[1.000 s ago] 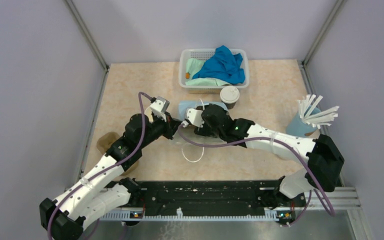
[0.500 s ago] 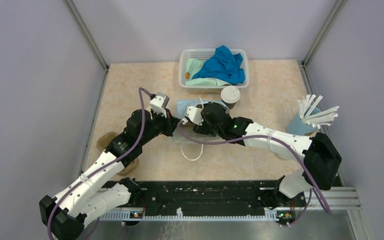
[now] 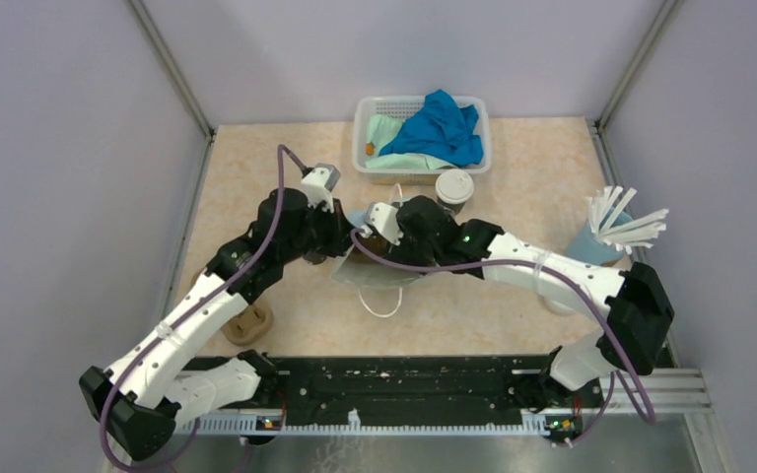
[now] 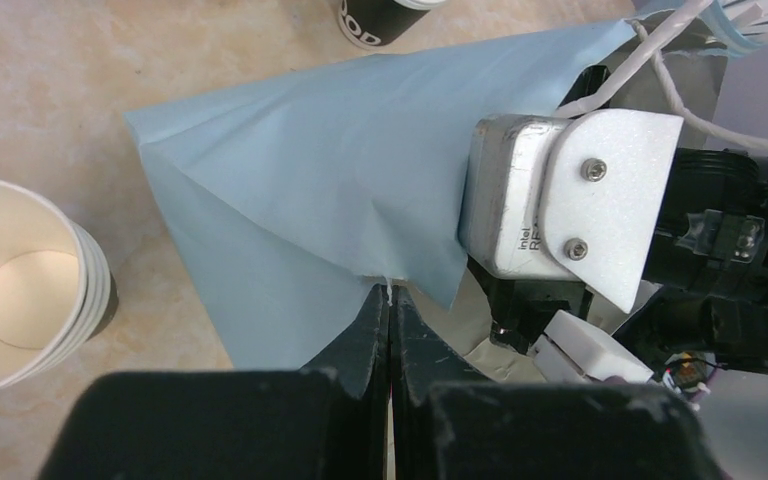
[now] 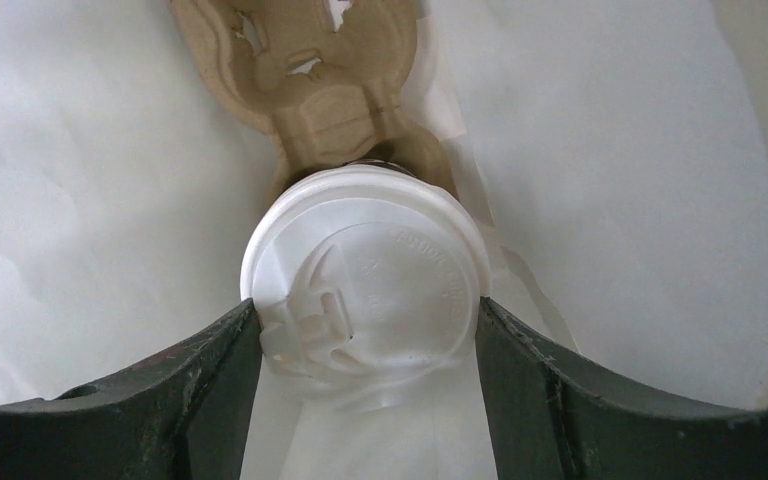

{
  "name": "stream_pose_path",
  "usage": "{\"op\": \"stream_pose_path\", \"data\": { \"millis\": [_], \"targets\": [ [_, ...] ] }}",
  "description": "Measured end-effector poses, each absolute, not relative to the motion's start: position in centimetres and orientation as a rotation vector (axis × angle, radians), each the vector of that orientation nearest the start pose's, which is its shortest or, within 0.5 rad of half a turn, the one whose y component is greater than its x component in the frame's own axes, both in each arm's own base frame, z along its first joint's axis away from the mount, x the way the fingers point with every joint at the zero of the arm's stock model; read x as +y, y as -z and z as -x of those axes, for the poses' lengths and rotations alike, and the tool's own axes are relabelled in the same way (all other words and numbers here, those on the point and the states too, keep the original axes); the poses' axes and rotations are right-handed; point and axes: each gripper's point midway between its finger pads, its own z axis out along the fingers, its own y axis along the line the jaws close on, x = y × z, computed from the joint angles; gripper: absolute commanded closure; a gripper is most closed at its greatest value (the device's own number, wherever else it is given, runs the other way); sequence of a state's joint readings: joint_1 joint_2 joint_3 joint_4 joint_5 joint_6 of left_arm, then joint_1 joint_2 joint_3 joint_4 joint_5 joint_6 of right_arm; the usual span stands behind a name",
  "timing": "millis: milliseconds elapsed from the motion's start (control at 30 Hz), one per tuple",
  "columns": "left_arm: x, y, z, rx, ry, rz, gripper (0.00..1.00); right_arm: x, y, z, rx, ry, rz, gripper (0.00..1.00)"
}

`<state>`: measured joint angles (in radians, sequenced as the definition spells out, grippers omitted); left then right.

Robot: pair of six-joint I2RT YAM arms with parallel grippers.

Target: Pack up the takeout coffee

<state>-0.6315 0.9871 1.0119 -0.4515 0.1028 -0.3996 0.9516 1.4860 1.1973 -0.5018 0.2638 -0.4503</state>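
Observation:
A light blue paper bag (image 3: pixel 363 273) (image 4: pixel 330 170) with white handles lies at mid-table. My left gripper (image 3: pixel 341 239) (image 4: pixel 390 290) is shut on the bag's edge and holds it up. My right gripper (image 3: pixel 382 235) (image 5: pixel 365 340) reaches inside the bag, its fingers (image 5: pixel 230 370) closed on the white lid of a takeout coffee cup (image 5: pixel 365 270). This cup sits at a brown pulp tray (image 5: pixel 310 80) inside the bag. A second lidded cup (image 3: pixel 453 189) stands behind the bag; its black base (image 4: pixel 375 20) shows in the left wrist view.
A white basket (image 3: pixel 370 108) of blue and green cloths is at the back. A light blue cup of white sticks (image 3: pixel 596 246) stands at right. A stack of open paper cups (image 4: pixel 20 290) stands beside the bag. Brown pulp pieces (image 3: pixel 249 320) lie at left.
My left arm has moved up and away from the base, lifting the bag's edge. My right gripper has shifted slightly farther with it, still at the bag's mouth.

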Motion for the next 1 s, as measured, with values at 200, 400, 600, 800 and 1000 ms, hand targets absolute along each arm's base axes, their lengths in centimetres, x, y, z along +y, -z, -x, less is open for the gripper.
{"op": "stream_pose_path", "data": {
  "millis": [200, 400, 600, 800, 1000],
  "targets": [
    [-22.6, -27.4, -23.5, 2.117, 0.802, -0.3, 1.0, 28.4, -17.0, -26.1, 1.924, -0.023, 1.412, 0.38],
    [-23.4, -28.8, -22.9, 2.176, 0.854, -0.304, 1.0, 28.0, -17.3, -23.6, 2.021, -0.088, 1.44, 0.37],
    [-23.7, -28.8, -23.0, 2.254, 0.849, -0.267, 1.0, 27.3, -16.4, -21.6, 2.097, -0.135, 1.493, 0.37],
    [-22.8, -28.0, -23.2, 2.29, 0.786, -0.204, 1.0, 27.6, -15.6, -21.3, 2.109, -0.154, 1.532, 0.37],
    [-21.3, -28.0, -24.2, 2.283, 0.676, -0.141, 1.0, 27.9, -15.4, -21.5, 2.074, -0.154, 1.58, 0.36]
  ]
}}
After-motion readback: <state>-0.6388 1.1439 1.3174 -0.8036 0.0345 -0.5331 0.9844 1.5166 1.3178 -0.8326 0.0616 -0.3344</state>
